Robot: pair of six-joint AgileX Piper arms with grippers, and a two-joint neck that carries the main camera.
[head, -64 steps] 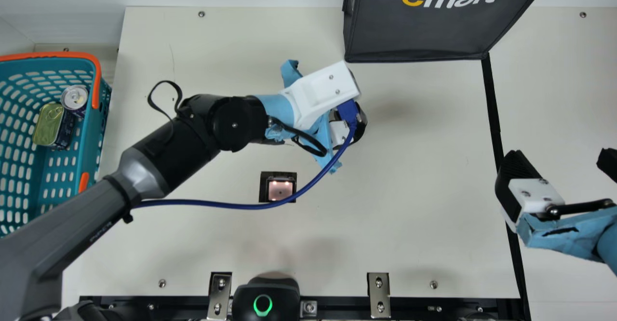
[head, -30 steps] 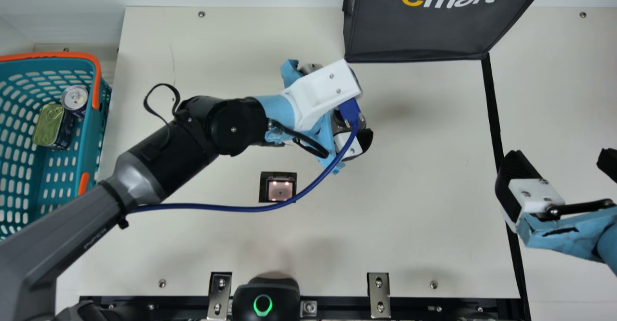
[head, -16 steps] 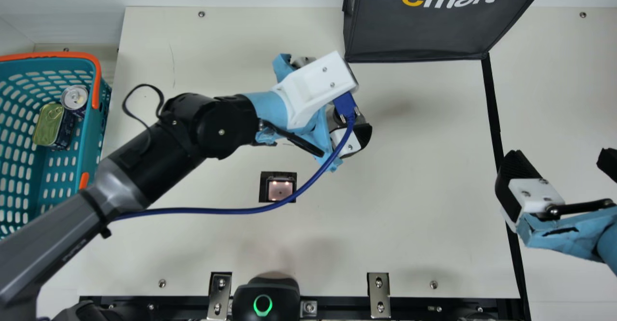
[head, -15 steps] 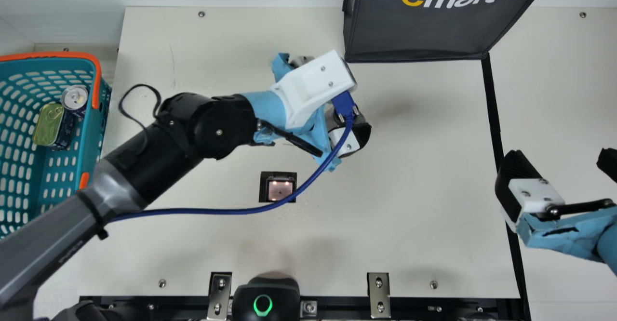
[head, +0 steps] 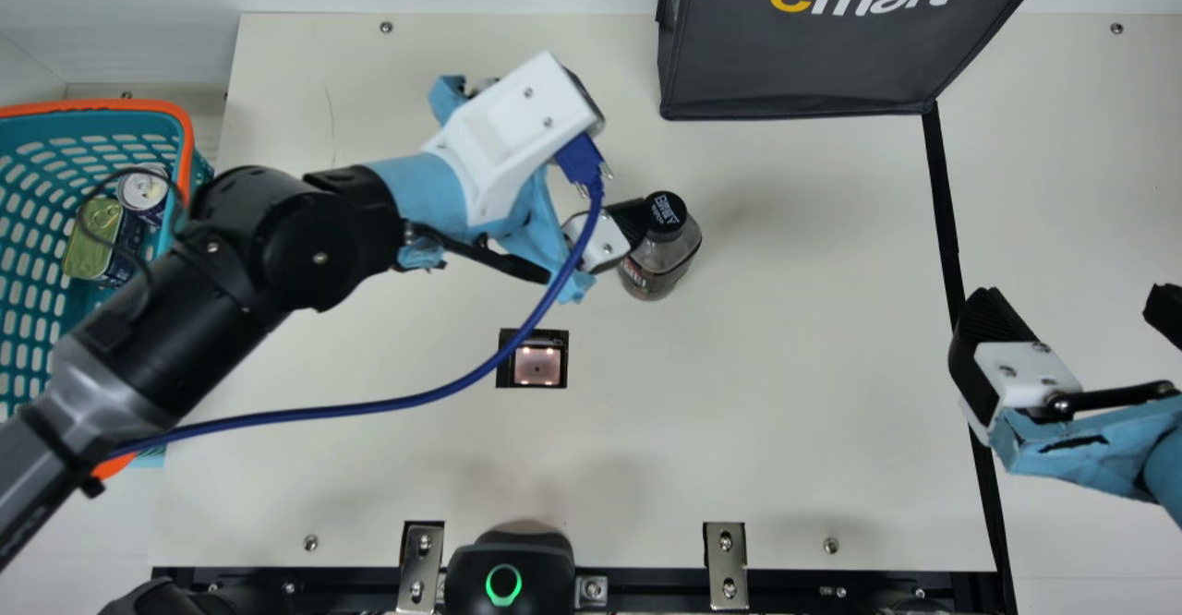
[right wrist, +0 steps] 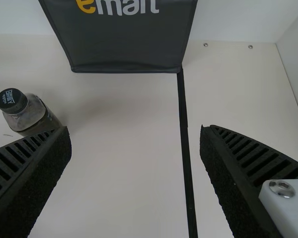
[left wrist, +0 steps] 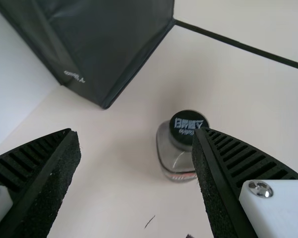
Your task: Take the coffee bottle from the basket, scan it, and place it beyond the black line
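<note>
Black-fingered and spread wide at the left gripper (left wrist: 135,131), has drawn back toward the teal plastic basket (head: 92,104), baring the see-through coffee bottle (head: 658,262) on the cream table (head: 785,393), between the square lit scanner (head: 537,366) and the dark fabric bag (head: 803,52). Looks set down but is short of the black line (head: 943,199), so probably awaits a pick by the right gripper (right wrist: 135,129), also wide and holding nothing; cannot tell whether scanned. Stands upright, with a black lettered cap, clear shoulders and a brownish lower body.
</note>
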